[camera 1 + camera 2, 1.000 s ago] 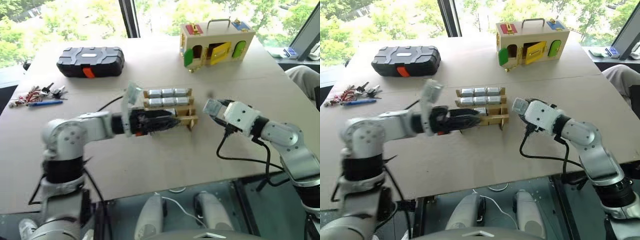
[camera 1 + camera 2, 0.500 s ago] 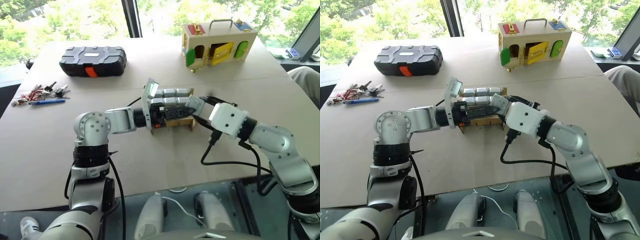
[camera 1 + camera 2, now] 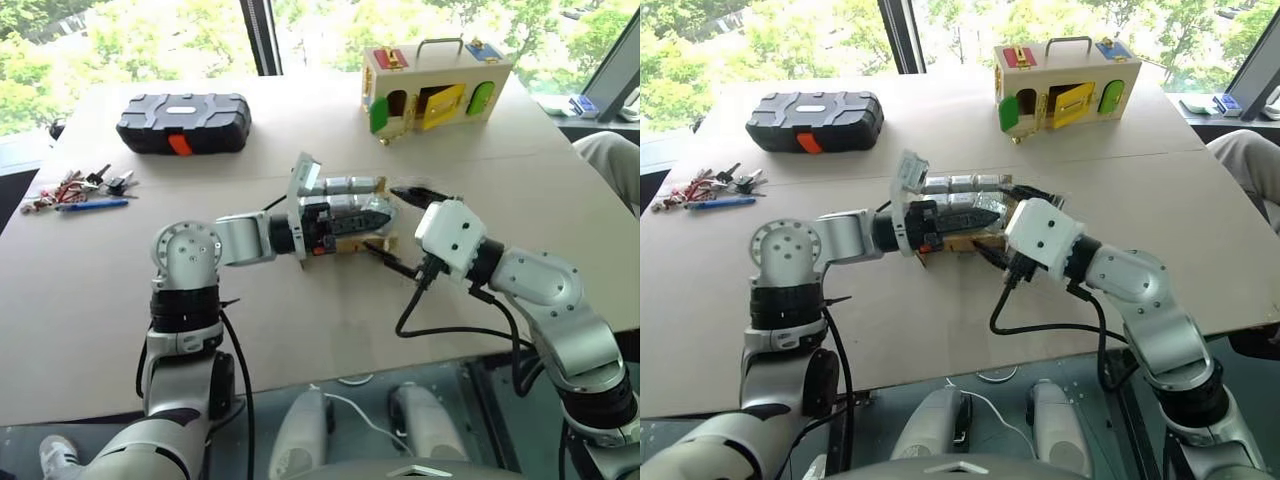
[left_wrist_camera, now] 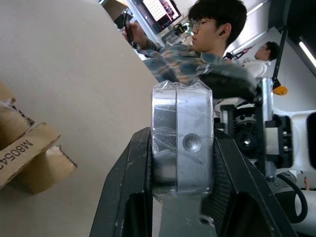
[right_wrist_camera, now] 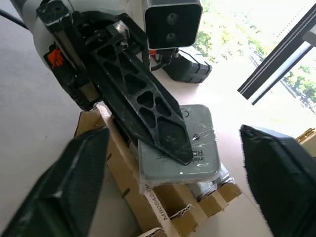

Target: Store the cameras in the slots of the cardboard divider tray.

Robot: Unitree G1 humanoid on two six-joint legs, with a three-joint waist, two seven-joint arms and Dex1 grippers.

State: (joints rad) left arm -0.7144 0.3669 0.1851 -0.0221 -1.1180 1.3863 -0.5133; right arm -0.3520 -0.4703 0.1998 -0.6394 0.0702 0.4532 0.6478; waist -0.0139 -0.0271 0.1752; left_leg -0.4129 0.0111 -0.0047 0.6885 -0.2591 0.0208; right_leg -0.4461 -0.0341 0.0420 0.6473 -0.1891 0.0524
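My left gripper (image 3: 372, 212) is shut on a silver-grey camera (image 4: 181, 148) wrapped in clear film, holding it level just above the right end of the cardboard divider tray (image 3: 346, 243). Several more cameras (image 3: 338, 185) sit in the tray's back rows. My right gripper (image 3: 992, 220) stands open, with one finger on each side of the held camera (image 5: 197, 148) and touching nothing. In the right wrist view one left-gripper finger (image 5: 148, 108) lies across the camera's face, over the tray's cardboard slats (image 5: 148, 197).
A black plastic case (image 3: 183, 122) lies at the back left and a wooden box with coloured doors (image 3: 435, 83) at the back right. Keys and a pen (image 3: 80, 188) lie at the left edge. A person (image 4: 197, 44) sits beyond the table's right side.
The camera has passed from my right gripper to my left. The left fingers have shut on it, and the right fingers have opened wide and let go.
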